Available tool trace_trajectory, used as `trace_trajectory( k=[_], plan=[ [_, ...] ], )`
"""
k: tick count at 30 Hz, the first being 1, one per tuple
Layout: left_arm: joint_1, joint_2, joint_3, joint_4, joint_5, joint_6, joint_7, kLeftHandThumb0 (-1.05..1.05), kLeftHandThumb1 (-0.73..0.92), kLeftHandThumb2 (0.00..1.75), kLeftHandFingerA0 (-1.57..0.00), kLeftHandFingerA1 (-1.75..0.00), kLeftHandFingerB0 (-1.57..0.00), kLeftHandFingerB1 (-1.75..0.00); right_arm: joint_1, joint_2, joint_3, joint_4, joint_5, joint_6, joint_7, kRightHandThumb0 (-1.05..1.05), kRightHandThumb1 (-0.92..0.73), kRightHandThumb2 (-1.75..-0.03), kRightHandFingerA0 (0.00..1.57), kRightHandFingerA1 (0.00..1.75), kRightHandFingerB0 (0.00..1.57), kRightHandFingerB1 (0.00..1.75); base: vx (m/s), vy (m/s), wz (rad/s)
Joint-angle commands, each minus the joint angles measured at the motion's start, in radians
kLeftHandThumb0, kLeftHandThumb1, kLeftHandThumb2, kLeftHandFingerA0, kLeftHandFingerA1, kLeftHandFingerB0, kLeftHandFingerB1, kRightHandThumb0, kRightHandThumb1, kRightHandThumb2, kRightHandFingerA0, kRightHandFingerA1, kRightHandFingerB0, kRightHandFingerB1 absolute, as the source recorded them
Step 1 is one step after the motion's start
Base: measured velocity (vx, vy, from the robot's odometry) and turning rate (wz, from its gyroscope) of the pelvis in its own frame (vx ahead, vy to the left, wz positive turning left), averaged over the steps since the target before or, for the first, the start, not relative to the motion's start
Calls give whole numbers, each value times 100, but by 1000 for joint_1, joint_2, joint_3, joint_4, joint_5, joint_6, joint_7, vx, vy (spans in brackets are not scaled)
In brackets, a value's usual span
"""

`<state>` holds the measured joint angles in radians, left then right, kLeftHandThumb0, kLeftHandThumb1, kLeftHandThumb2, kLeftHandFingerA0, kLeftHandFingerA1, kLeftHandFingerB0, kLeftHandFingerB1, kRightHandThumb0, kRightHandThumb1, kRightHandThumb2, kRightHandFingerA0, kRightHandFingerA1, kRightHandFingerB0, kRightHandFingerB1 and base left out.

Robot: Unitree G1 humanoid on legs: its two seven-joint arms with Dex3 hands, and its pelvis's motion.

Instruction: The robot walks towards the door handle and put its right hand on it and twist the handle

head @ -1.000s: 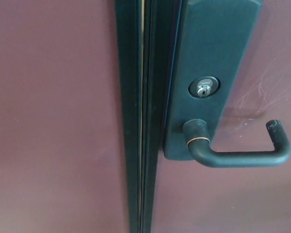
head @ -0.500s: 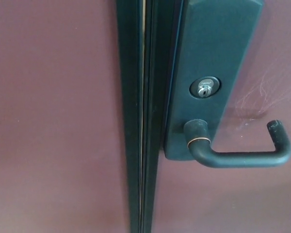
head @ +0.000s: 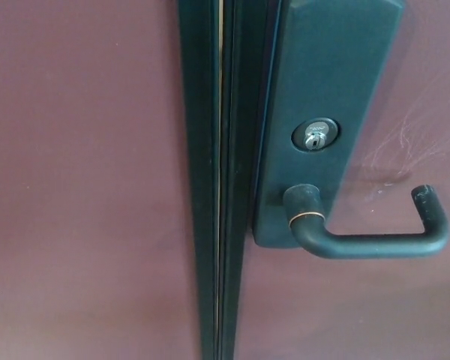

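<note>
Door handle point(head: 375, 244) — a dark lever under the keyhole point(head: 316, 136) — sat level and untouched; neither robot hand showed, so finger state couldn't be told.

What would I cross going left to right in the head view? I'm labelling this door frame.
Left door panel → dark door edge strips → backplate → lever handle's upturned tip.

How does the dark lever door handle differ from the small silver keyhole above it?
The dark lever door handle is long, matte black and runs rightward, its tip bent back toward the door; the small silver keyhole is round, shiny and recessed. The handle has a thin brass ring at its base; the keyhole has none. Both are mounted on the same dark metal plate.
</note>
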<state>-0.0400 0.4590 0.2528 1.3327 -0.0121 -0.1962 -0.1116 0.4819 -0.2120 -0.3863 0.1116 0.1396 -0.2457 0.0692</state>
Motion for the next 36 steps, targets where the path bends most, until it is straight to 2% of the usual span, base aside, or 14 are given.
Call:
trace_trajectory(
  k=[1,9,10,11,15,16,20,21,23,24,28,29,33,36],
  plan=[
    [4,15,7,-12,-5,-20,-11,-23,54,56,-70,-54,-58,-42,128,-50,-120,-360,264,127,101,-17,-39,-87,26,59,19,54,0,0,0],
    [-12,28,4,-10,0,-17,-28,-23,54,56,-70,-53,-58,-42,171,-80,-270,-578,420,117,114,-22,-36,-87,36,68,29,63,0,0,0],
    [-12,27,3,-10,0,-13,-27,-23,54,56,-70,-53,-58,-42,183,-98,-300,-620,474,117,130,-28,-54,-55,39,82,35,70,0,0,0],
    [-12,26,4,-10,-1,-12,-26,-23,54,56,-70,-53,-58,-42,195,-115,-323,-653,517,120,152,-27,-53,-54,42,85,37,72,0,0,0],
    [-13,25,5,-9,-2,-12,-25,-23,54,56,-70,-53,-58,-42,206,-130,-344,-684,553,134,176,-27,-53,-54,42,85,37,72,0,0,0],
    [-18,27,9,-10,-5,-12,-23,-23,54,56,-70,-53,-58,-42,226,-191,-386,-709,598,136,243,-27,-48,-54,48,86,43,72,0,0,0],
    [-21,28,6,-8,-1,-8,-22,-23,54,56,-70,-53,-58,-42,245,-227,-425,-721,631,145,288,-28,-46,-53,50,85,46,70,0,0,0],
    [-38,36,12,-9,-7,-10,-27,-23,54,56,-70,-52,-58,-42,248,-335,-513,-720,686,159,373,-39,-30,-72,61,79,51,68,0,0,0],
    [-43,39,15,-10,-9,-11,-25,-23,54,56,-70,-52,-57,-42,247,-397,-566,-718,747,184,421,-35,-29,-73,65,79,54,68,0,0,0],
    [-43,39,17,-9,-11,-11,-25,-23,54,56,-71,-56,-57,-42,242,-413,-579,-717,766,192,431,-30,-39,-52,68,76,60,62,0,0,0],
    [-48,37,15,-8,-8,-7,-26,-24,54,56,-72,-57,-57,-42,207,-476,-629,-726,801,204,436,-31,-38,-51,71,75,64,60,0,0,0],
    [-52,36,16,-8,-10,-5,-29,-23,54,56,-73,-59,-57,-42,200,-490,-646,-733,808,205,430,-35,-27,-71,73,79,60,67,0,0,0],
    [-53,40,15,-9,-9,-9,-36,-23,54,56,-73,-58,-57,-42,174,-525,-682,-748,855,214,430,-43,-28,-69,79,76,64,61,0,0,0],
    [-49,41,15,-9,-8,-14,-32,-23,54,56,-73,-57,-57,-42,148,-571,-689,-761,909,243,438,-37,-27,-68,75,78,63,66,0,0,0]
  ],
)
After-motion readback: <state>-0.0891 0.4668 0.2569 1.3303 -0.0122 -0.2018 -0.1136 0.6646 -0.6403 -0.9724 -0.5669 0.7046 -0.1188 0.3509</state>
